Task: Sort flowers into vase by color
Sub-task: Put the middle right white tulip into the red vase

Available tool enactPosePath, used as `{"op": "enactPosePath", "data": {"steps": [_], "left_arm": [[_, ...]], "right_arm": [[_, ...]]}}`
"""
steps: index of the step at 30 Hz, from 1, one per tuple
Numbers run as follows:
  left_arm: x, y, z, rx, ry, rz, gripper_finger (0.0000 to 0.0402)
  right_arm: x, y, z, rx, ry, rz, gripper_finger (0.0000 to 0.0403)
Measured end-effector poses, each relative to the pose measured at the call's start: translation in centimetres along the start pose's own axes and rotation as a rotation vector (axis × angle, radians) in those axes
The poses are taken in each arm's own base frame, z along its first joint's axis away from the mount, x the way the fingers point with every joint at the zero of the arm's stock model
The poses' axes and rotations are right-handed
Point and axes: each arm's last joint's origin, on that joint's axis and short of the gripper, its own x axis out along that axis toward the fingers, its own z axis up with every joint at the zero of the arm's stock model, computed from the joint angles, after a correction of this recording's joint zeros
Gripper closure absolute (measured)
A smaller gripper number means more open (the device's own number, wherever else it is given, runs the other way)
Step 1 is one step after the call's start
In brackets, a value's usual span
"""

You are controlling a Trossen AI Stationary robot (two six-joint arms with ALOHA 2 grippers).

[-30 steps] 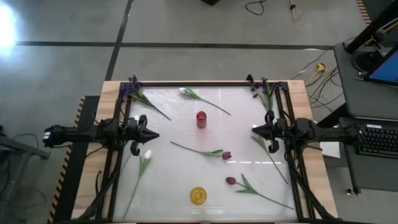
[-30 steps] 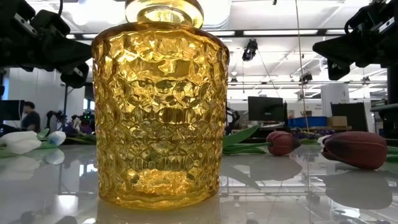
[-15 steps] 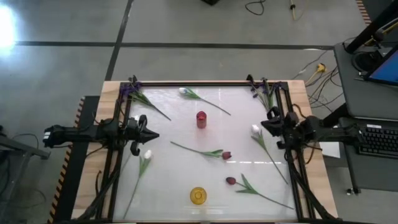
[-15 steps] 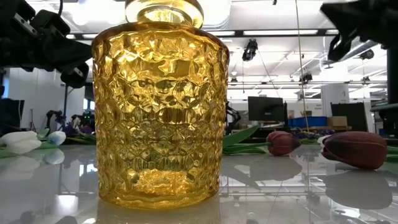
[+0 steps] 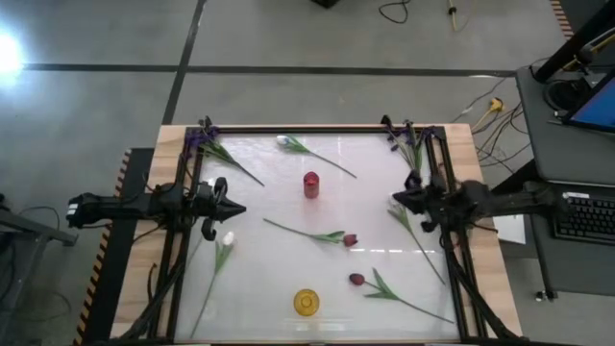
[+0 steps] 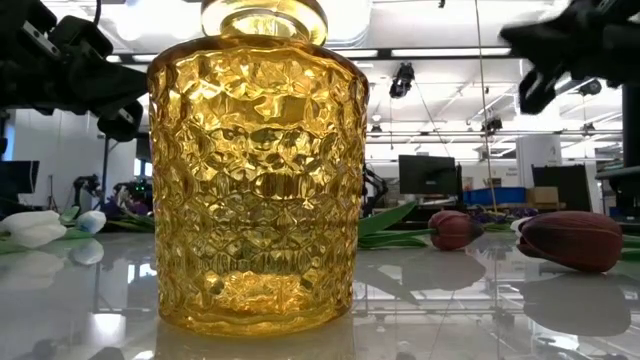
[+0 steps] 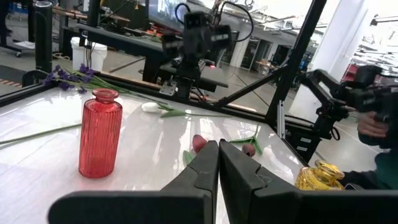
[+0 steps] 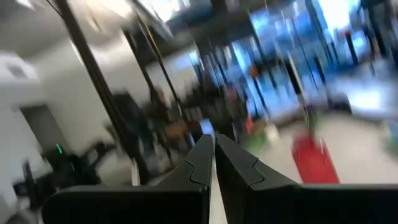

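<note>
Flowers: eight lie loose on the white table (image 5: 288, 192), none in a vase.
Purple irises: one (image 5: 216, 152) at 10 o'clock, bloom to the corner, stem running toward 4; another (image 5: 408, 144) at 2 o'clock, stem roughly along 12–6.
White tulips: one (image 5: 312, 154) at 12 o'clock, bud toward 10, stem toward 4; one (image 5: 219, 264) at 8 o'clock, bud uppermost, stem slanting toward 7; a third (image 5: 423, 245) at 3 o'clock, its bud hidden under the right gripper, stem toward 5; a fourth partly under the left gripper.
Red tulips: one (image 5: 312, 234) near centre, bud at the 3 end, stem toward 9–10; one (image 5: 394, 293) at 5 o'clock, bud at the 9 end, stem toward 4.
Red vase (image 5: 311, 185): upright just 12 of centre.
Yellow vase (image 5: 307, 303): upright at 6, by the edge.
Left gripper (image 5: 240, 209): at 9 o'clock, above the table, fingers pressed together, holding nothing.
Right gripper (image 5: 394, 199): at 3 o'clock, fingers closed, empty.
Surface: glossy white sheet on a wooden top, black frame rails along both sides.
Room: grey floor with cables; a desk with keyboard (image 5: 584, 216) past 3 o'clock; monitors and ceiling lights beyond.
</note>
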Motion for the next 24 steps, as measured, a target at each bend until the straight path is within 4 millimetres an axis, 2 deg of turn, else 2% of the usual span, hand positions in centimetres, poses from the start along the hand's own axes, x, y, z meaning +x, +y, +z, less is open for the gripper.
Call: {"op": "enactPosePath", "data": {"steps": [3, 5, 9, 13, 19, 22, 24], "left_arm": [[0.0, 0.0, 0.0, 0.0, 0.0, 0.0, 0.0402], [0.0, 0.0, 0.0, 0.0, 0.0, 0.0, 0.0402], [0.0, 0.0, 0.0, 0.0, 0.0, 0.0, 0.0402], [0.0, 0.0, 0.0, 0.0, 0.0, 0.0, 0.0402], [0.0, 0.0, 0.0, 0.0, 0.001, 0.0, 0.0402], [0.0, 0.0, 0.0, 0.0, 0.002, 0.0, 0.0402], [0.0, 0.0, 0.0, 0.0, 0.002, 0.0, 0.0402]], "right_arm": [[1.7, 0.0, -1.5, 0.027, 0.2, -0.082, 0.039], [2.6, 0.3, -1.8, 0.021, 0.325, -0.111, 0.039], [3.9, 0.9, -1.7, 0.036, 0.692, -0.276, 0.039], [4.2, 1.2, -0.9, 0.026, 1.006, -0.462, 0.039], [3.5, 1.5, -0.3, 0.087, 1.291, -0.63, 0.0384], [2.8, 1.4, -0.3, 0.131, 1.343, -0.731, 0.0359], [2.9, 1.4, -0.3, 0.182, 1.311, -0.767, 0.0332]]}}
